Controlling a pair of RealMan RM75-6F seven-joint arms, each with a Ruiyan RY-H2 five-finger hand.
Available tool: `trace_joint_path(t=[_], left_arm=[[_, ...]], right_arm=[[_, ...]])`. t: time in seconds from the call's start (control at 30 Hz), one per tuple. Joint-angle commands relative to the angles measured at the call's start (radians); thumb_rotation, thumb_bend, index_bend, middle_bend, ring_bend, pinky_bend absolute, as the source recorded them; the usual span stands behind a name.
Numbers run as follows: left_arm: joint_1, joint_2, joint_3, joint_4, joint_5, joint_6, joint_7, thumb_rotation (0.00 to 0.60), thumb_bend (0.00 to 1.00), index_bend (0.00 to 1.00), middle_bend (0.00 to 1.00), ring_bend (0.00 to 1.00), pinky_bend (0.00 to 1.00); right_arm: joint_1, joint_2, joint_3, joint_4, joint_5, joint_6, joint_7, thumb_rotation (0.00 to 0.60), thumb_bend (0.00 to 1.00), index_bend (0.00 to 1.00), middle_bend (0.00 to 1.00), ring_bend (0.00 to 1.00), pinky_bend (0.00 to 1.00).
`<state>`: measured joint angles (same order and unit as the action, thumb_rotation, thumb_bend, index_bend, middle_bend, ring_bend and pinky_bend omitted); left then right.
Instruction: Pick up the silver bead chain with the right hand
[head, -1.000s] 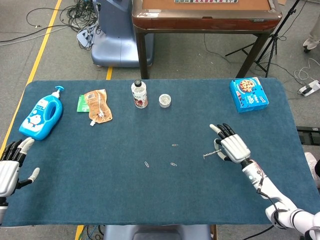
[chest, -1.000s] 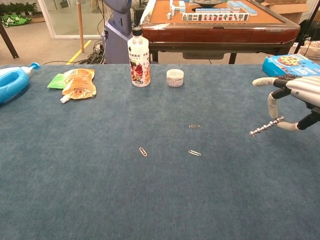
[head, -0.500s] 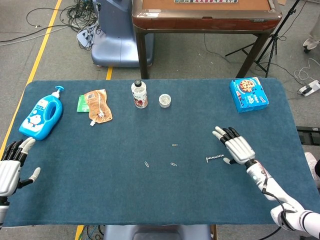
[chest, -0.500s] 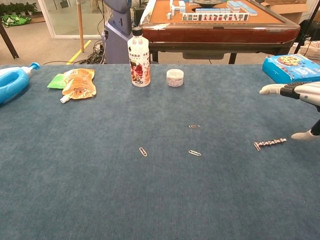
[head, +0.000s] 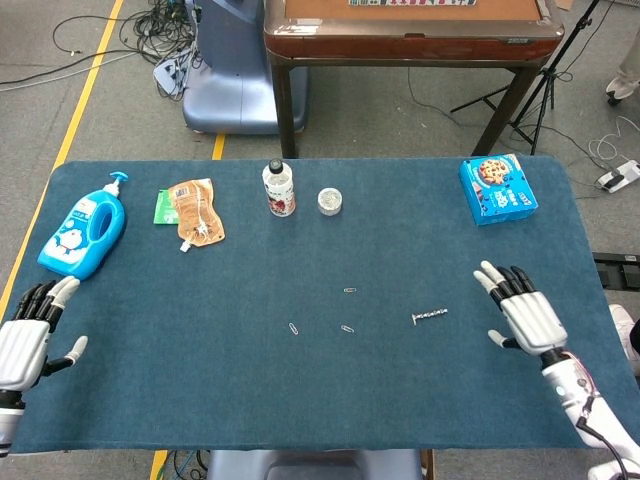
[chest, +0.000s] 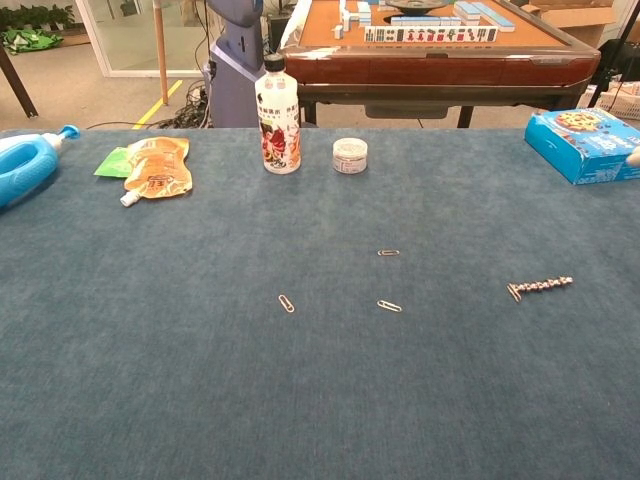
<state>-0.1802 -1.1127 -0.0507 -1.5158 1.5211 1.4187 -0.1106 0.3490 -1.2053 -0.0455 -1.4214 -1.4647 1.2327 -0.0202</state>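
Silver bead chain (head: 430, 315): lies flat on the blue table cloth (head: 300, 400), right of centre, stretched in a short, nearly straight line; nothing touches it. In the chest view it lies at the right (chest: 539, 287), with a small crossbar at its left end.
Right hand (head: 525, 312): sits to the right of the chain, near it but apart, back up, fingers spread and straight, holding nothing. The chest view shows only a fingertip at the right edge.
Left hand (head: 25, 335): at the table's front left corner, fingers extended and apart, thumb out to the side, empty.
Paper clips: three small ones left of the chain; one further back (head: 350, 290), two nearer the front (head: 294, 328) (head: 347, 328).
Blue bottle (head: 82, 232): lies on its side at the far left, pump top pointing away.
Orange pouch (head: 194, 211): lies flat beside a green packet (head: 165, 206), right of the blue bottle.
Small white bottle (head: 279, 188): stands upright at the back centre.
Round tin (head: 329, 201): just right of the white bottle.
Blue cookie box (head: 497, 188): at the back right corner, well apart from the chain.
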Motion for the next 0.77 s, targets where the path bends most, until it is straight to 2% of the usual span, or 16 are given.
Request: trace_joint_path(t=[0.03,0.13,0.3,0.77], left_arm=[[-0.021,0.002,0.003,0.001,-0.022,-0.054,-0.009,0.6,0.36,0.0,0.0,0.0,0.0],[-0.037,0.001,0.003,0.003,-0.041,-0.097,-0.003,0.6,0.36,0.0,0.0,0.0,0.0],[-0.062,-0.009,0.003,0.006,-0.045,-0.136,0.005,0.6,0.36,0.0,0.0,0.0,0.0],[-0.087,-0.034,0.018,0.026,-0.029,-0.164,0.024,0.6,0.36,0.0,0.0,0.0,0.0]], right_arm=[[-0.099,0.029,-0.007,-0.038,0.002,0.138,-0.054,0.6,0.19,0.0,0.0,0.0,0.0],[-0.144,0.017,0.002,-0.032,-0.004,0.217,-0.074,0.6,0.2,0.0,0.0,0.0,0.0],[-0.182,0.019,0.013,-0.04,-0.032,0.288,-0.115,0.6,0.2,0.0,0.0,0.0,0.0],[-0.196,0.033,0.032,-0.05,-0.031,0.243,-0.086,0.6,0.21,0.0,0.0,0.0,0.0]])
